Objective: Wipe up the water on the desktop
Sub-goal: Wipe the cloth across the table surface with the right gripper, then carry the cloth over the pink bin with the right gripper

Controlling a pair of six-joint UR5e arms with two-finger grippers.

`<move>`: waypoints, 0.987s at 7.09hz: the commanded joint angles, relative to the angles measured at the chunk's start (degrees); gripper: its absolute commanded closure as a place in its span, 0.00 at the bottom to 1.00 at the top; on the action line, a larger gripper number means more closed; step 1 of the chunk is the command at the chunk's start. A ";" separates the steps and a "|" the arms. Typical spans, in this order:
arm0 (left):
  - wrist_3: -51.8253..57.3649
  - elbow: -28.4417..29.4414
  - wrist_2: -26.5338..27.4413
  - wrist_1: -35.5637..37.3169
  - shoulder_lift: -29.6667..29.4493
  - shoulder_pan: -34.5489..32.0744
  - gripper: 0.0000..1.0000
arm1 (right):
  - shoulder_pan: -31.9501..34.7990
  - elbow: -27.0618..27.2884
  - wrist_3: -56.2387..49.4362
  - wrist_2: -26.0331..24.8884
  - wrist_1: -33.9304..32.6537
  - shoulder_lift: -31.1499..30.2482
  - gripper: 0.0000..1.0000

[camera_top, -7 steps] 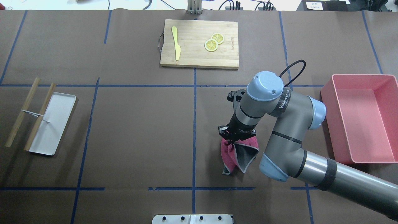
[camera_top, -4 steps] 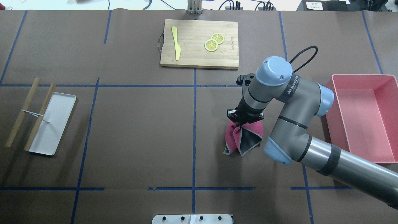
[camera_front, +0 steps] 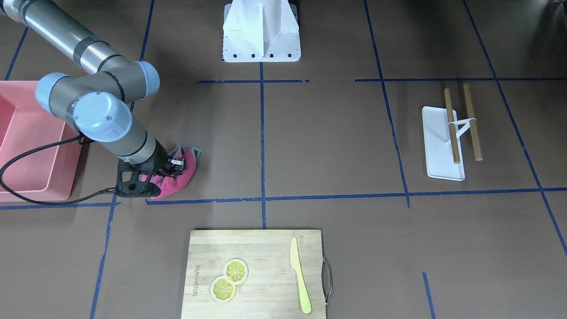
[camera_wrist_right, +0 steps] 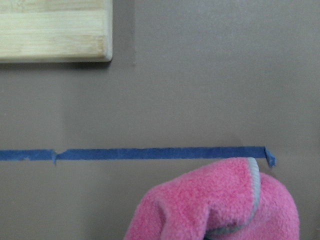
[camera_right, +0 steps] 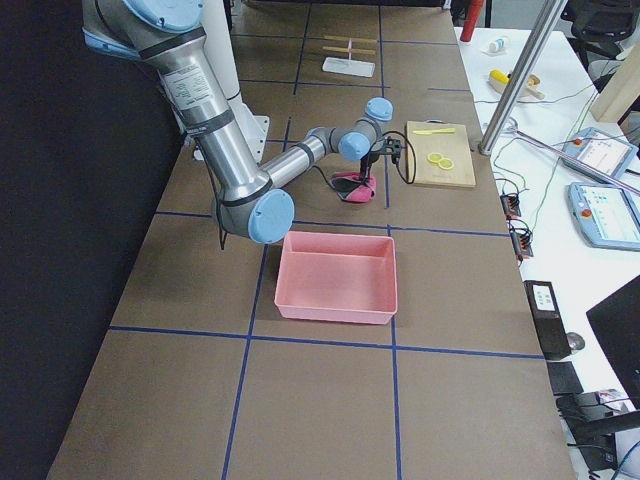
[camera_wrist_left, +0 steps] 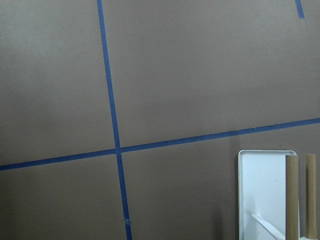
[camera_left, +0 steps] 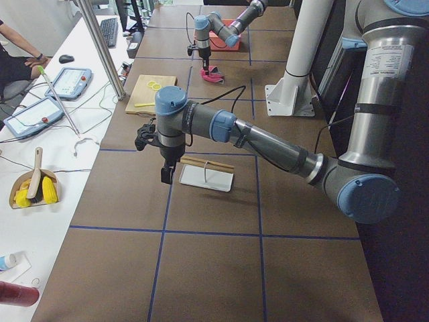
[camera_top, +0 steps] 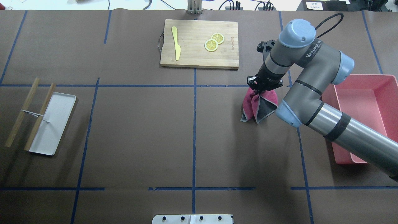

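pinching the top of a pink cloth (camera_top: 252,104), the right hand (camera_top: 260,89) stands right of centre in the overhead view, clamped on the fabric. the cloth's lower folds rest on the brown counter (camera_top: 140,130) just below a blue tape line (camera_top: 217,85), between bamboo board (camera_top: 199,53) and pink bin (camera_top: 379,102). the left hand (camera_left: 166,176) hangs near the white tray (camera_left: 206,178); spread or closed, one cannot tell.
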 commanded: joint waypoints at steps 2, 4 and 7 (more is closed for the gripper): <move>0.08 0.23 0.23 0.01 -0.03 -0.18 0.00 | 1.97 10.61 -0.39 5.24 -13.24 -0.05 1.00; 0.26 0.49 0.67 -0.17 0.05 -1.31 0.00 | 5.12 22.58 -2.14 5.24 -30.23 -0.31 1.00; 4.56 3.03 0.76 0.71 0.32 -3.77 0.00 | 14.16 37.27 -19.49 4.80 -38.12 -12.83 1.00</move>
